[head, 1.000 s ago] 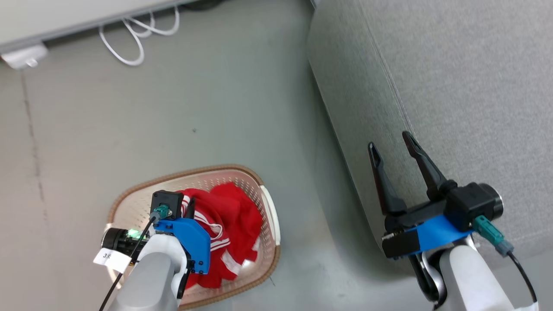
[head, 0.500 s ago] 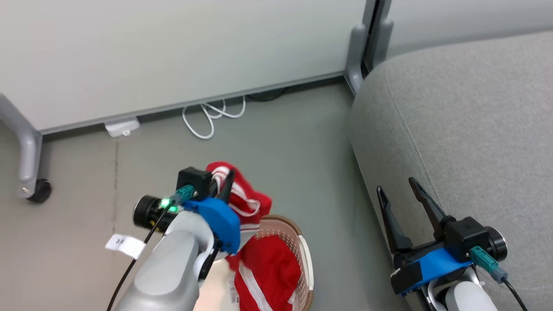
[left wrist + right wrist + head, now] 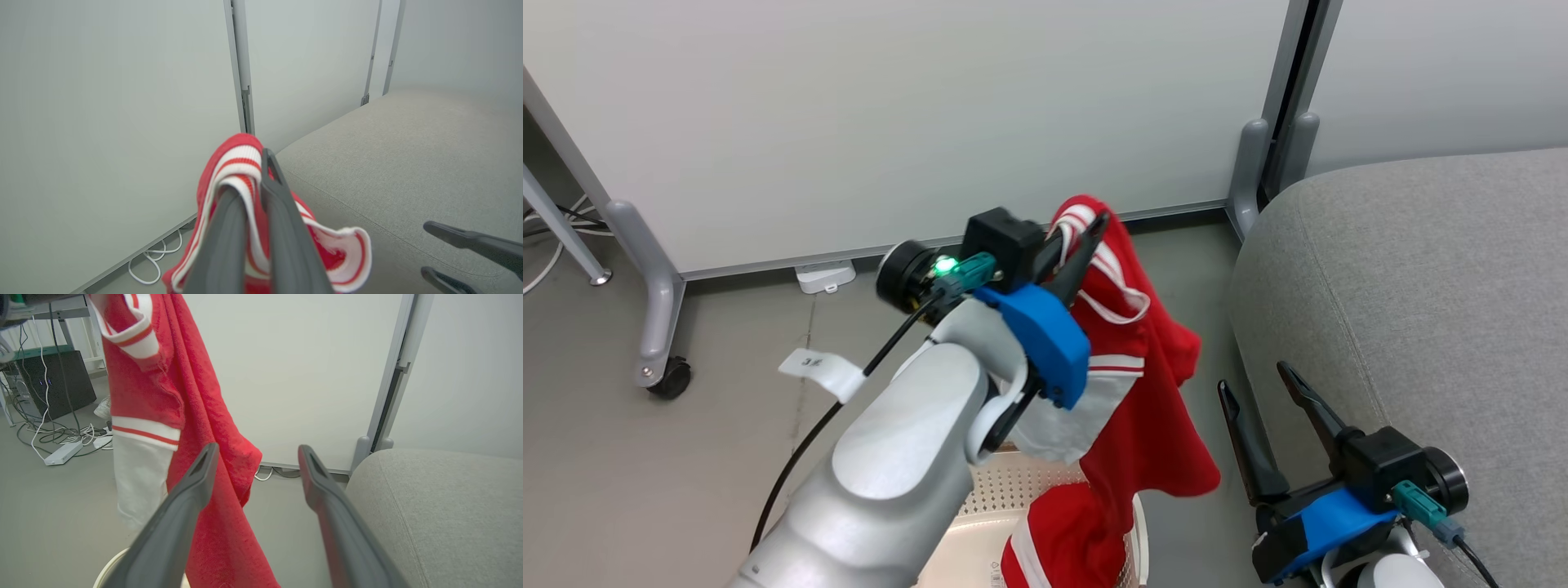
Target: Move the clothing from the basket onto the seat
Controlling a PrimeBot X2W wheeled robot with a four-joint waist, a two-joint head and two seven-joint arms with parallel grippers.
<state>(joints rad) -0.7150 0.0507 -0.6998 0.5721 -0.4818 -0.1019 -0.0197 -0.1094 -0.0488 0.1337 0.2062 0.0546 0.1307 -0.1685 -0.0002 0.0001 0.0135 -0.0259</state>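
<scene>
Bare floor (image 3: 1213,278) between hanging clothing (image 3: 1152,416) and seat (image 3: 1421,286)

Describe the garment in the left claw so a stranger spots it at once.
Find the big grey seat on the right. Just left of it, above the cream basket, the garment hangs from the left claw. It is bright red with white stripes, unlike the grey floor.

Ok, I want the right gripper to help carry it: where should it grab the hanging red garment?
Probably the garment's loose red hem, from the seat side: it hangs free nearest the open right gripper, while the left gripper pinches its striped trim.
</scene>
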